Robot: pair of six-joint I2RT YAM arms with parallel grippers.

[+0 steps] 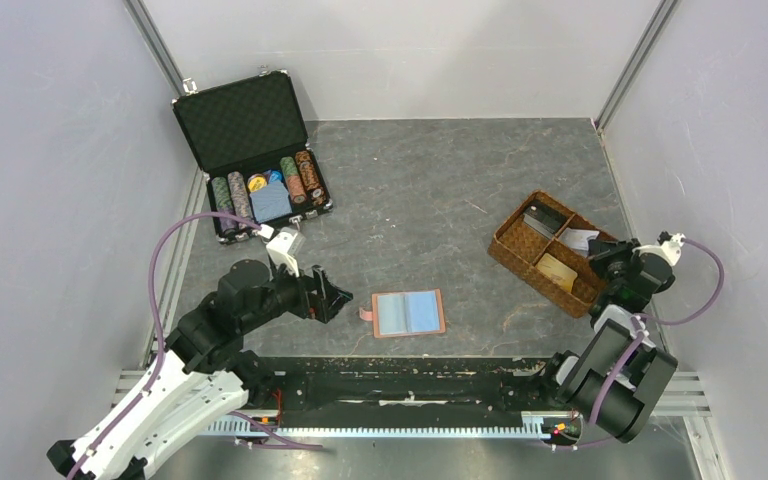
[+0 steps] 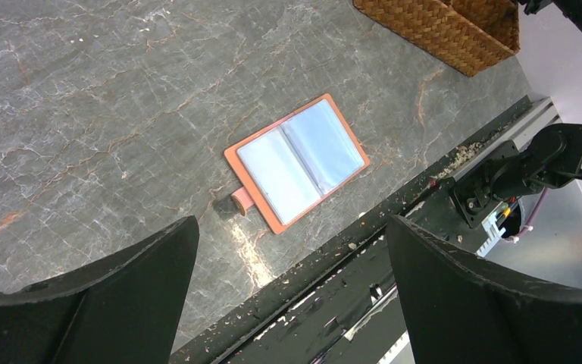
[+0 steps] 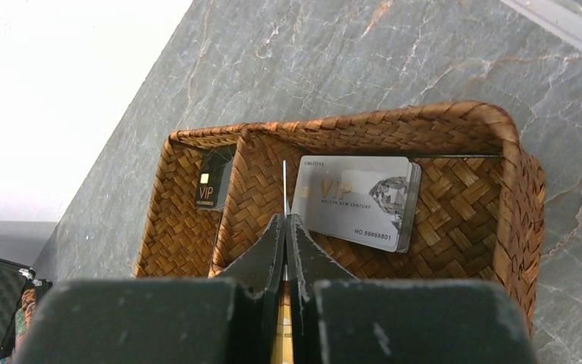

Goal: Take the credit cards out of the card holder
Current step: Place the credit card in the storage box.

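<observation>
The card holder [image 1: 408,313] lies open on the table near the front edge, pale blue sleeves up; it also shows in the left wrist view [image 2: 297,161] with its snap tab [image 2: 239,203] at the left. My left gripper [image 1: 332,297] is open and empty, just left of the holder and above the table [image 2: 292,227]. My right gripper [image 1: 610,265] is shut on a thin credit card [image 3: 283,182] held edge-on over the woven tray [image 3: 348,125]. A stack of white credit cards [image 3: 356,201] and a dark card [image 3: 211,186] lie in the tray.
The brown woven divided tray [image 1: 508,248] stands at the right, with a tan card [image 1: 557,270] in one compartment. An open black chip case [image 1: 250,125] with striped poker chips [image 1: 300,178] stands at the back left. A black rail [image 2: 394,250] runs along the table's near edge.
</observation>
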